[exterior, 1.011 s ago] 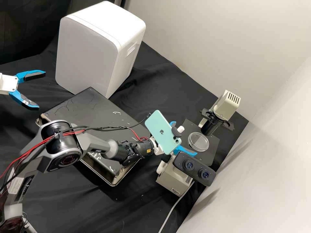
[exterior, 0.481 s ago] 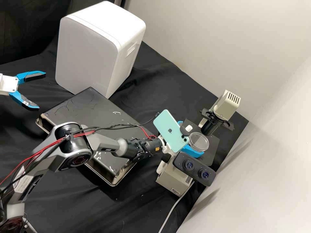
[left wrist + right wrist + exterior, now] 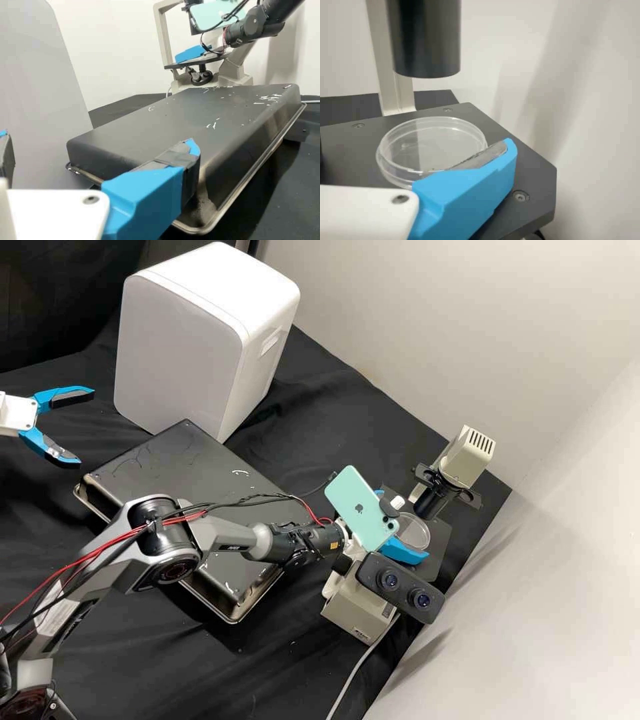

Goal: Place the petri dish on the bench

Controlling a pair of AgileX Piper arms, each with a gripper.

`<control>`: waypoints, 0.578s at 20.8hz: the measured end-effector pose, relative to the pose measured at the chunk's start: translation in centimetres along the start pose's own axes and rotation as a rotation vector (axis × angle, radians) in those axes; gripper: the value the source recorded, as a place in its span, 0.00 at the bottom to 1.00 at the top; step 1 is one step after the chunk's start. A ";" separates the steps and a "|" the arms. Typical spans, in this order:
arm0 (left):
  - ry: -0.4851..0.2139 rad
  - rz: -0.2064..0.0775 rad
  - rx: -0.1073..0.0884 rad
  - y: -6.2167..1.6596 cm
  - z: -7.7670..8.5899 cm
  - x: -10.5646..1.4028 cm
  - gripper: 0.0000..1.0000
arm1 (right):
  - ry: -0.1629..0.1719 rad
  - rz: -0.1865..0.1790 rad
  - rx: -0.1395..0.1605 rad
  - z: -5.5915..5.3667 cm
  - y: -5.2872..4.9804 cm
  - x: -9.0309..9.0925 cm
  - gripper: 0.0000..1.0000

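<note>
Left gripper [image 3: 79,425] open above the desk [image 3: 320,407], tray [image 3: 173,467] between it and the right gripper [image 3: 404,525], which is open with the petri dish [image 3: 430,142] between its fingers [image 3: 470,192] on the microscope [image 3: 353,607] stage.

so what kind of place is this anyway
Most likely a laboratory bench: a microscope with twin eyepieces stands on the black cloth, a clear petri dish lies on its stage, and a white boxy appliance sits behind a metal tray.

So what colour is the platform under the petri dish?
Dark grey platform, clearest in the right wrist view.
</note>
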 end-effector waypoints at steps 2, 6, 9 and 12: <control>0.000 -0.004 -0.002 -0.08 0.0 0.0 1.00 | -0.012 0.007 -0.003 0.0 0.1 0.4 1.00; -0.007 -0.010 -0.004 -0.22 0.1 0.1 1.00 | -0.047 0.009 -0.003 0.2 0.3 1.0 1.00; -0.008 -0.012 -0.005 -0.24 0.1 0.1 1.00 | -0.063 0.023 -0.001 0.4 0.5 1.7 1.00; -0.010 -0.012 -0.004 -0.25 0.2 0.1 1.00 | -0.070 0.032 0.004 0.7 0.7 1.9 1.00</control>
